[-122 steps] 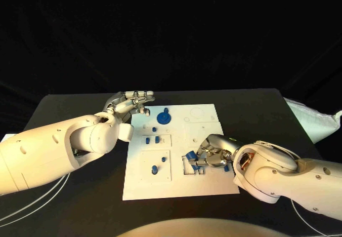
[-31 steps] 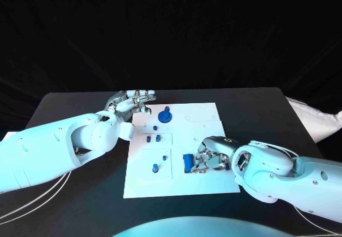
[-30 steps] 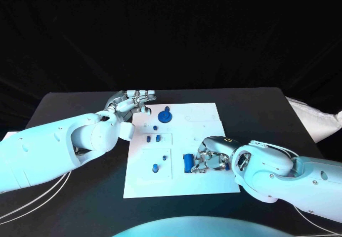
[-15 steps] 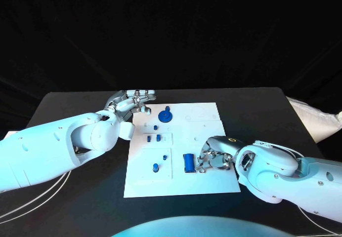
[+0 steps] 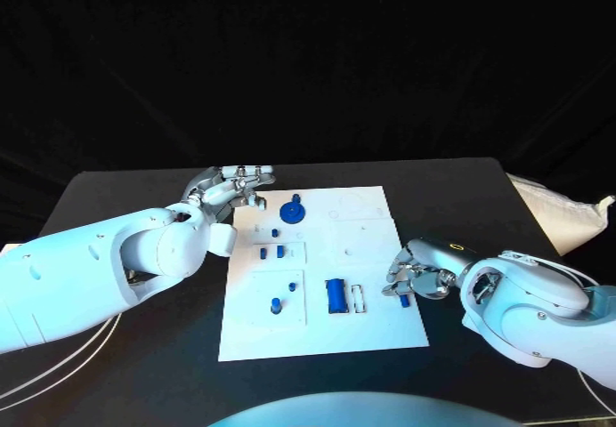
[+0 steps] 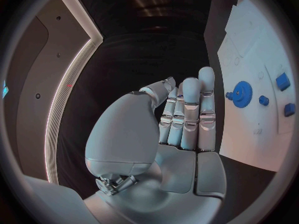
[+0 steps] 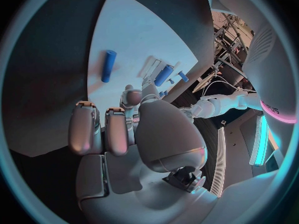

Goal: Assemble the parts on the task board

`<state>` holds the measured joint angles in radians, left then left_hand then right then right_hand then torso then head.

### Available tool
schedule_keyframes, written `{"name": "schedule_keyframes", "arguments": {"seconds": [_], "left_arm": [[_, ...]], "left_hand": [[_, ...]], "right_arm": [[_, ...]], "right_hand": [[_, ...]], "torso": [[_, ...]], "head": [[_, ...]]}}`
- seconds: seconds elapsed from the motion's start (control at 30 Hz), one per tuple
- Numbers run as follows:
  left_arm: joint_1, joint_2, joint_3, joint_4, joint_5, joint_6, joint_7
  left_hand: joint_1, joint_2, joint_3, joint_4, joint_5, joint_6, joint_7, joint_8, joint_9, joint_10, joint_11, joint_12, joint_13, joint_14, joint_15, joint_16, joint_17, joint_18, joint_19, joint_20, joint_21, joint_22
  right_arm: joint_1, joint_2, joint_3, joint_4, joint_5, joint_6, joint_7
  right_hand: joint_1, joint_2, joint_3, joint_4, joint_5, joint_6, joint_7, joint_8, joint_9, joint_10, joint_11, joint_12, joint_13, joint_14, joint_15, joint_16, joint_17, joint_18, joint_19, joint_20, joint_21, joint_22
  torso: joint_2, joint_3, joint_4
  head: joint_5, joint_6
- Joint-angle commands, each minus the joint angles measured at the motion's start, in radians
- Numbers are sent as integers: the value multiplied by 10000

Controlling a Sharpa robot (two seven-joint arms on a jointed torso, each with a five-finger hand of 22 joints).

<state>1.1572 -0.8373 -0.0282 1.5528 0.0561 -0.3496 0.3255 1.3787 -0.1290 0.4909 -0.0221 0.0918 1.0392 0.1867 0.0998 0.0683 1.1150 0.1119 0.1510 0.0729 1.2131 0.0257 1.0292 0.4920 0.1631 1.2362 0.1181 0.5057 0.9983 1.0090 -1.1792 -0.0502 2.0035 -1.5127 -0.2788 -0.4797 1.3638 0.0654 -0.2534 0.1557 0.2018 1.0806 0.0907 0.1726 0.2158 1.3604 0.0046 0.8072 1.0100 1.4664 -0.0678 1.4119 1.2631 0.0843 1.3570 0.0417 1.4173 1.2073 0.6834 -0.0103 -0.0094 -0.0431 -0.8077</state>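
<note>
Blue peg (image 5: 404, 301) lying loose at task board (image 5: 372, 338) right edge, beside right robot hand (image 5: 417, 280), fingers curling, gripping nothing. Judging light, rigid, slippery: pinching mid-shaft. Left robot hand (image 5: 235, 185) idling released, far left.

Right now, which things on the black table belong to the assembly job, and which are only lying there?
Belong to the job:
white flat task board
round blue gear part
long blue cylinder part
small blue peg beside the right robot hand

Just lying about:
white crumpled bag at the table's right edge
</note>
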Motion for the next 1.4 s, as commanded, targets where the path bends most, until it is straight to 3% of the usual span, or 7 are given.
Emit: {"name": "schedule_keyframes", "arguments": {"seconds": [0.03,0.13,0.37,0.73,1.4], "left_arm": [[3,-2,5,46,-10,187,33],[2,14,5,49,-11,210,30],[-26,50,4,35,-12,239,29],[-60,56,4,23,-12,251,25],[-73,58,4,2,-13,263,3]], "left_hand": [[34,57,-57,14,29,-80,22,34,3,-61,29,55,-16,-68,-23,-17,-17,181,-37,9,-68,-11],[34,57,-57,14,29,-80,22,34,3,-61,29,55,-16,-68,-23,-17,-17,181,-37,9,-68,-11],[34,57,-57,14,29,-80,22,34,3,-61,29,55,-16,-68,-23,-17,-17,181,-37,9,-68,-11],[34,57,-57,14,29,-80,22,34,3,-61,29,55,-16,-68,-23,-17,-17,181,-37,9,-68,-11],[34,57,-57,14,29,-80,22,34,3,-61,29,55,-16,-68,-23,-17,-17,181,-37,9,-68,-11]], "right_arm": [[8,-173,-5,37,-294,-294,-216],[14,-333,-8,-9,-485,-141,-475],[1,-413,-22,-193,-473,235,-693],[-58,-272,-41,-417,-663,751,-931],[-205,270,-48,-603,-1309,1240,-939]], "right_hand": [[12,31,-28,0,146,-24,11,-62,-18,43,35,159,102,530,75,-34,25,-86,15,78,-4,45],[-132,62,-118,127,342,71,-4,-67,-17,75,33,259,185,536,82,-24,44,-90,42,102,16,87],[-313,108,-225,320,506,131,-18,-100,-24,79,27,288,222,536,78,-25,48,-89,48,107,21,99],[-373,128,-269,405,524,213,-43,-86,-13,87,11,301,237,539,70,-19,61,-92,60,104,29,117],[-306,112,-285,403,570,302,-76,-68,1,96,-18,339,274,543,50,-10,82,-92,63,93,32,125]], "torso": [[-13,37,-112],[-21,51,-154],[-17,64,-129],[-14,36,-133],[-19,47,-126]], "head": [[-42,5],[-75,27],[-120,44],[-143,45],[-97,-6]]}}
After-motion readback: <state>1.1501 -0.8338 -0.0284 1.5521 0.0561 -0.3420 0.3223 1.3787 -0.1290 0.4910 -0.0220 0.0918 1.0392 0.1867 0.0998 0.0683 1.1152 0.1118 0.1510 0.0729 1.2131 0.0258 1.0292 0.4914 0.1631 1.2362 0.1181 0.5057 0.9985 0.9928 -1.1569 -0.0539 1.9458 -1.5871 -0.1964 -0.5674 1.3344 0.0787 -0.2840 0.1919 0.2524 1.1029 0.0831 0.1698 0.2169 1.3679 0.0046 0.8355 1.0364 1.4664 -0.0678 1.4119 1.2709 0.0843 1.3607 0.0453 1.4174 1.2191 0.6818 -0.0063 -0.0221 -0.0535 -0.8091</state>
